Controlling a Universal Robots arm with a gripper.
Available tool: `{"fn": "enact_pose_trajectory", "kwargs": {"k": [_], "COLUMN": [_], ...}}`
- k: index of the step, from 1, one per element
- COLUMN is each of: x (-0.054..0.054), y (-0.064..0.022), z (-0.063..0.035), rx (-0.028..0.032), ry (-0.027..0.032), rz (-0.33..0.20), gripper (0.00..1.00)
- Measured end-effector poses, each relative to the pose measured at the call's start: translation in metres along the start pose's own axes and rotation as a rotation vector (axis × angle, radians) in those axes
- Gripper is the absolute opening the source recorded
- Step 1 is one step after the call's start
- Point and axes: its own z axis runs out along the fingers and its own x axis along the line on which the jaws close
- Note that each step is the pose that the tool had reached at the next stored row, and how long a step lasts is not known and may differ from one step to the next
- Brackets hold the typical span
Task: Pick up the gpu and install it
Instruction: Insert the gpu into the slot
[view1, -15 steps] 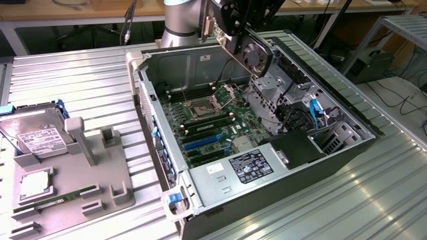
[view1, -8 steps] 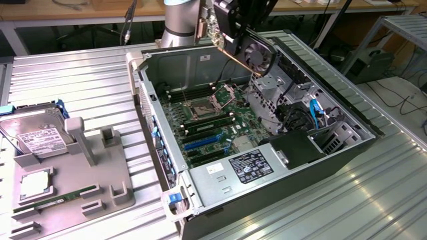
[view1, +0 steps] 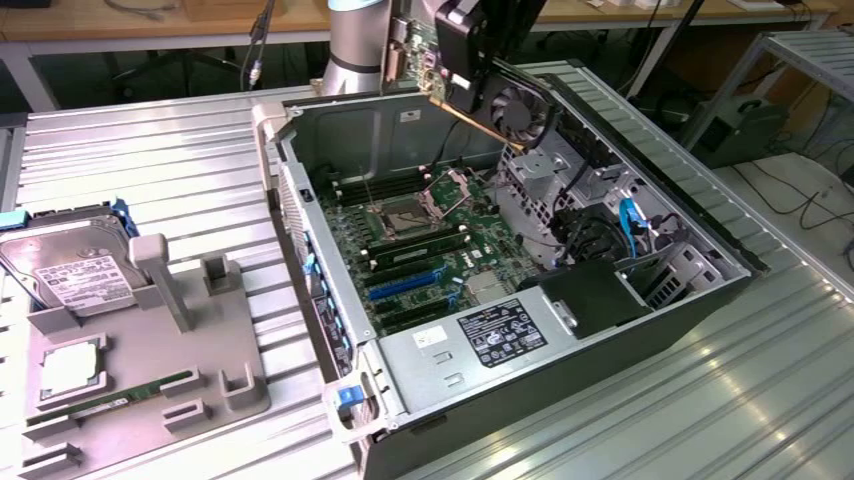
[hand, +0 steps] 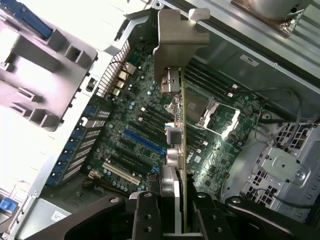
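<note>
My gripper (hand: 175, 201) clenches the gpu (hand: 181, 125) edge-on between my fingers (hand: 146, 212), over the case's (hand: 260, 45) middle: slim dark board, silver bracket (hand: 175, 45) at far end.

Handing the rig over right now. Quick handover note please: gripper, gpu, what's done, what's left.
Gripper: shut on the gpu, which is held edge-on with its silver bracket at the end away from the fingers.
Gpu: in the air above the open PC case, touching no slot.
Done: pickup.
Left: the install. The card is not seated in the motherboard, and the blue slot is bare.
Other parts: the hard drive and memory stick sit on the grey fixture at the exterior view's left.
</note>
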Motion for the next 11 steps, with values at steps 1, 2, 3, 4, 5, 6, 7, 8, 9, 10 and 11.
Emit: {"fn": "enact_pose_trajectory", "kwargs": {"k": [1,2,3,4,5,6,7,8,9,10,11], "x": [0.0001,0.0001,0.0001,0.0001,0.0002,0.0002,0.0002,0.0002,0.0003,0.0003,0.0002], "y": [-0.0001,-0.0002,-0.0002,-0.0003,-0.0003,-0.0004,-0.0004,-0.0004,-0.0004,-0.0004,-0.0004], "z": [0.0003,0.0005,0.0007,0.0010,0.0011,0.0015,0.0018,0.0021,0.0024,0.0026,0.0028], "rx": [-0.0008,-0.0013,-0.0019,-0.0024,-0.0029,-0.0037,-0.0042,-0.0049,-0.0055,-0.0061,-0.0066], "ry": [0.0015,0.0024,0.0033,0.0045,0.0053,0.0066,0.0076,0.0086,0.0098,0.0109,0.0121], "rz": [-0.026,-0.041,-0.057,-0.076,-0.089,-0.113,-0.129,-0.147,-0.166,-0.184,-0.201], "gripper": [0.29,0.29,0.29,0.29,0.29,0.29,0.29,0.29,0.29,0.29,0.29]}}
